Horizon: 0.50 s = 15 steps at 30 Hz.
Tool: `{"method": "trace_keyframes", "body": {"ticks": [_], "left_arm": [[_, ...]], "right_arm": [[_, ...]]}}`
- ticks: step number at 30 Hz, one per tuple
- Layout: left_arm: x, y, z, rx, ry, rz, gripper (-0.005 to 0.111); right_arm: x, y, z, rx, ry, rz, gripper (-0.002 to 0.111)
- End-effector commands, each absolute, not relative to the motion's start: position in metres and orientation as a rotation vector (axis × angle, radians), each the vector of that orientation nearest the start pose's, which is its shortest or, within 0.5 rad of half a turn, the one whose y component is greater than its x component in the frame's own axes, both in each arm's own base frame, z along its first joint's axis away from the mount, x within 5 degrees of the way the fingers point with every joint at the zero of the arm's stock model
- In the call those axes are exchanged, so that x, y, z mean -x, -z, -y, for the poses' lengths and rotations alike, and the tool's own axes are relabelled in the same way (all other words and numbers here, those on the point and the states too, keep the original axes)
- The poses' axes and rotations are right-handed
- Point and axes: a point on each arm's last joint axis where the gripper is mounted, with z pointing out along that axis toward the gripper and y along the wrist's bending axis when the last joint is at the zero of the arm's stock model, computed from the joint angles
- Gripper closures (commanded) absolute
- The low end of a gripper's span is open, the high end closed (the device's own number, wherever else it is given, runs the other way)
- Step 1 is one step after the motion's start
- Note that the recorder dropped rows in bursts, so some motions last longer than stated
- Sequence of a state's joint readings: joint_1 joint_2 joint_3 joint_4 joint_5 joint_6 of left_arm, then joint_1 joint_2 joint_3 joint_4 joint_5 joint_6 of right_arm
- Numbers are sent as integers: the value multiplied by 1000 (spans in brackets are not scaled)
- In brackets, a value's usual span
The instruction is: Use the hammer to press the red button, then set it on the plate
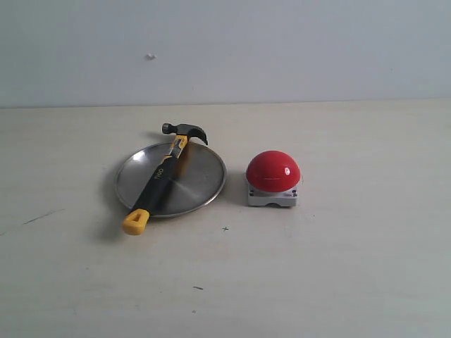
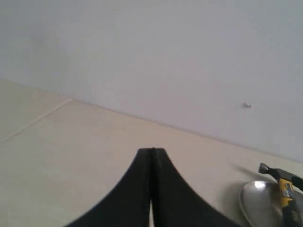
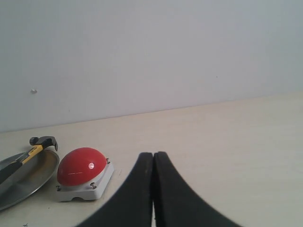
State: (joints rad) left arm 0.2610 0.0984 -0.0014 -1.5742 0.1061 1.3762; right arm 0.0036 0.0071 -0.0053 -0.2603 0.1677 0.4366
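Note:
The hammer point(image 1: 161, 179) lies across the silver plate point(image 1: 201, 176), its dark head past the far rim and its yellow end over the near rim. To the right of the plate sits the red button point(image 1: 273, 171) on its grey base. No gripper shows in the exterior view. The left gripper point(image 2: 152, 152) is shut with nothing in it, away from the plate point(image 2: 258, 201) and hammer point(image 2: 284, 184). My right gripper point(image 3: 153, 154) is shut and empty too, well away from the red button point(image 3: 81, 166), with the hammer point(image 3: 33, 149) and plate point(image 3: 33, 179) beyond it.
A pale wooden table point(image 1: 338, 267) meets a plain light wall point(image 1: 282, 49) at the back. A small screw-like mark point(image 1: 149, 56) is on the wall.

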Motion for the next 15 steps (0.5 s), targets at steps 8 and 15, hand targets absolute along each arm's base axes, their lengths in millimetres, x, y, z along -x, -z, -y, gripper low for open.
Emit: {"method": "trace_keyframes", "body": {"ticks": [8, 15], "left_arm": [[-56, -213, -7, 212, -9, -1469, 107], [-56, -213, -7, 212, -9, -1469, 107]], "right_arm": [[-56, -198, 4, -177, -96, -1639, 108], [-56, -198, 4, -177, -96, -1639, 108]]}}
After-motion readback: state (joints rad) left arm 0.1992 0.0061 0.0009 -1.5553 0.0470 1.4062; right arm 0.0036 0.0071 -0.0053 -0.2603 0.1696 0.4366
